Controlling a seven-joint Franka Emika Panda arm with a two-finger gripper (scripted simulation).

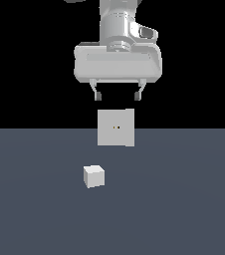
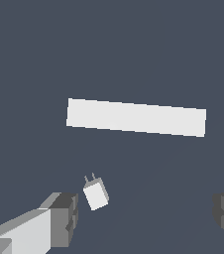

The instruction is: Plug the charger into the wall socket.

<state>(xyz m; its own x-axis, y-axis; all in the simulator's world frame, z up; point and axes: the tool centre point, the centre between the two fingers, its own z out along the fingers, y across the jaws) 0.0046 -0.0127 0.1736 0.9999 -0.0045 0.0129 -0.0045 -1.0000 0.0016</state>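
The charger (image 1: 94,176) is a small white cube lying on the grey floor, nearer the camera than the socket and a little toward the exterior view's left. In the wrist view the charger (image 2: 95,193) shows two thin prongs on one face. The wall socket (image 1: 115,128) stands upright as a flat white square with two tiny dark holes at its centre; the wrist view shows the wall socket (image 2: 136,117) edge-on as a white bar. My gripper (image 1: 117,93) hangs high above both, open and empty, with its fingers (image 2: 63,218) spread wide.
A plain grey floor (image 1: 184,199) carries the two objects, with a black background behind it.
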